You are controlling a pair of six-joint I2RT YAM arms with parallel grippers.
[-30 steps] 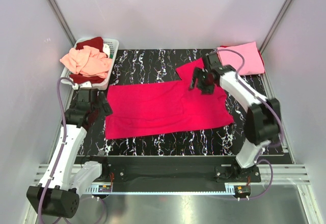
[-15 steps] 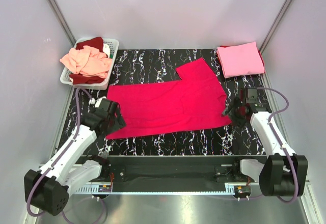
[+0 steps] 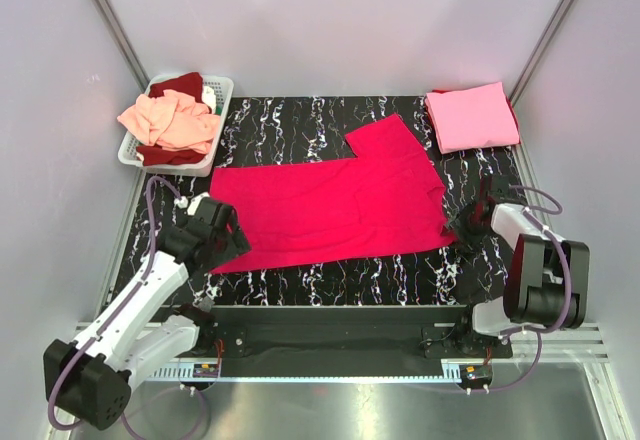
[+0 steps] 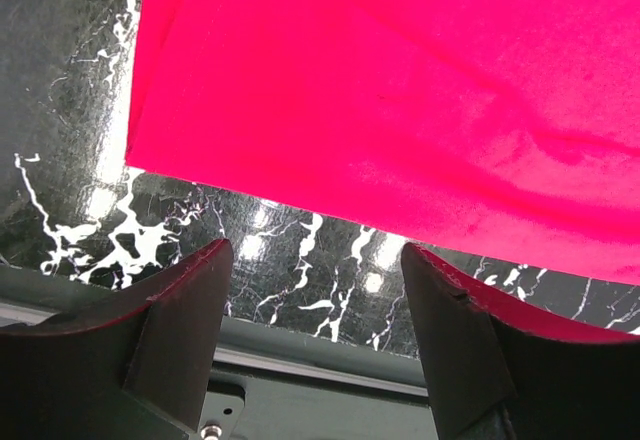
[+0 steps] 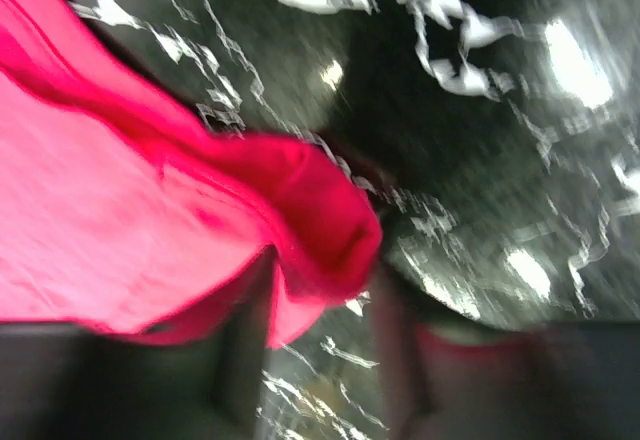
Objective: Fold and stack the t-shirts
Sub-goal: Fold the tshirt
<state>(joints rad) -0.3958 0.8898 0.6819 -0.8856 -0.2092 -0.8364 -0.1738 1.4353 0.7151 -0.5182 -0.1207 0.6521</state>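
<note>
The crimson-red t-shirt [image 3: 330, 205] lies spread flat on the black marbled table [image 3: 300, 120], one sleeve pointing to the back. My left gripper [image 3: 218, 242] is open and empty, just off the shirt's near-left corner [image 4: 150, 155], with its fingers [image 4: 180, 330] over bare table. My right gripper [image 3: 466, 226] is at the near-right corner. In the blurred right wrist view its jaws stand apart on either side of a bunched fold of that corner [image 5: 325, 230]. A folded light pink t-shirt [image 3: 472, 117] lies at the back right.
A white slotted basket [image 3: 223, 88] at the back left holds a peach t-shirt [image 3: 170, 122] draped over a dark maroon one [image 3: 178, 84]. The table's near edge and a grey rail [image 4: 320, 380] run just below my left gripper. Enclosure walls stand close on both sides.
My right gripper left the back sleeve and came down to the shirt's near-right corner. My left gripper moved in from the left to the near-left corner. The sleeve now lies flat.
</note>
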